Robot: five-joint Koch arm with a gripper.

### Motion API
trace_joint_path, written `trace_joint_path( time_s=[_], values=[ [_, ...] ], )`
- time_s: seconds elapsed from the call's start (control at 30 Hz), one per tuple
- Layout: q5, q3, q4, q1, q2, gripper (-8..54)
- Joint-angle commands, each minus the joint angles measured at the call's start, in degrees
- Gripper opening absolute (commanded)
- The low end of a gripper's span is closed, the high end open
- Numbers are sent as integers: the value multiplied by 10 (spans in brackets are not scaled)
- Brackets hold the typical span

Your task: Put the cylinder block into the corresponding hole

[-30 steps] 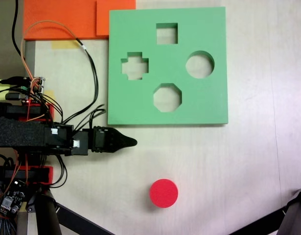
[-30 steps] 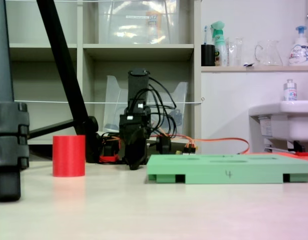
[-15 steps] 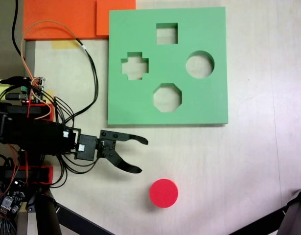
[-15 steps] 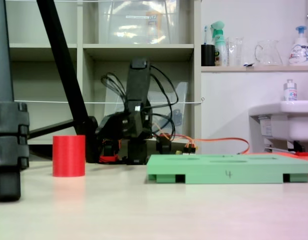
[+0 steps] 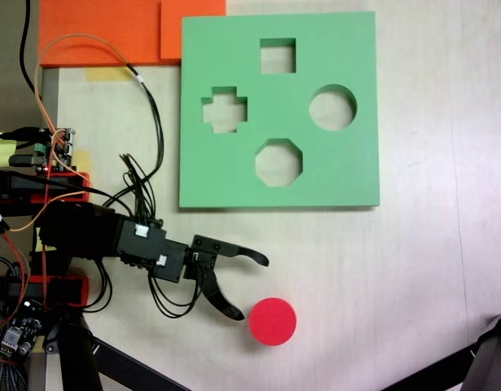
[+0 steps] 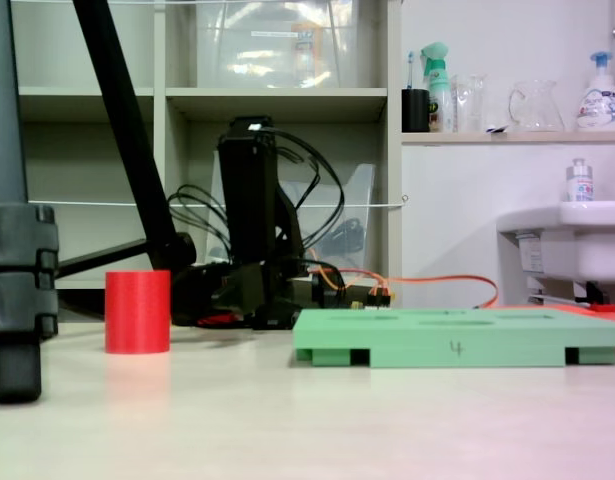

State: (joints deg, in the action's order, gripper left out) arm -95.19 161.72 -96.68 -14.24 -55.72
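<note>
Since half a second ago the gripper (image 5: 252, 286), jaws spread and empty, has advanced toward the block (image 5: 273, 321) at its 5 o'clock; hole (image 5: 332, 107) unfilled, grasp pending.

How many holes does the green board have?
4, seen from above. A square hole at the top, a cross hole on the left, a round hole on the right, and an octagon hole at the bottom of the green board.
</note>
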Motion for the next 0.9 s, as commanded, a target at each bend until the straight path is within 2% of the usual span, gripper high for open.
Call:
trace_joint_path(
  time_s=[0.0, 0.23, 0.87],
  values=[
    [1, -21, -100, -17, 20, 479],
    [9, -105, -69, -47, 65, 478],
    [9, -246, 62, -81, 73, 473]
  ],
)
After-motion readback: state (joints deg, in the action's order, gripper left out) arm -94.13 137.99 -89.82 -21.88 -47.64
